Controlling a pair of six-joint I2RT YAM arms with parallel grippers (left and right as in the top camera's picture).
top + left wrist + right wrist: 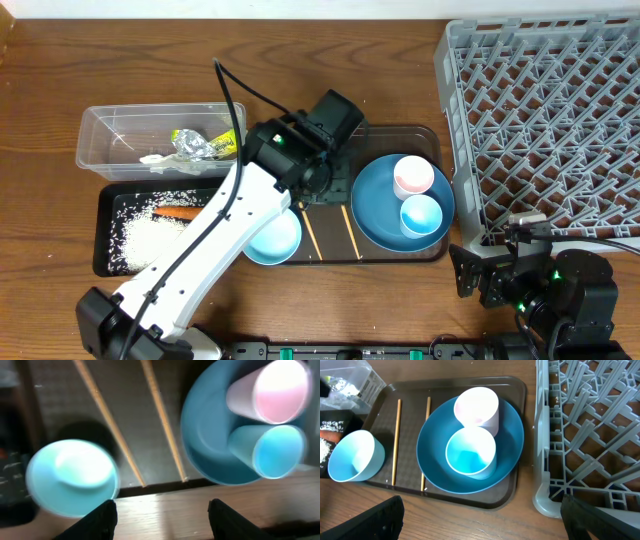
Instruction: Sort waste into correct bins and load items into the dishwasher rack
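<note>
On the brown serving tray (pixel 330 250) a blue plate (pixel 375 205) holds a pink cup (pixel 413 177) and a light blue cup (pixel 421 215). Beside it lie two chopsticks (pixel 349 230) and a pale blue bowl (pixel 272 238). My left gripper (pixel 163 510) hovers above the tray's middle, open, with only table wood showing between its fingers. My right gripper (pixel 482 515) is wide open and empty, raised at the front right, facing the plate (pixel 435 460) and the grey rack (pixel 545 110). The clear tub (pixel 100 135) holds a wrapper (pixel 205 145) and a napkin (pixel 155 158). The black tray (pixel 105 215) holds rice and an orange piece (pixel 178 212).
The white left arm (pixel 210 240) reaches diagonally over the black tray and the bowl's edge. The rack's near corner (pixel 545 505) stands close to the serving tray's right rim. Bare wood runs along the table's front edge and far left.
</note>
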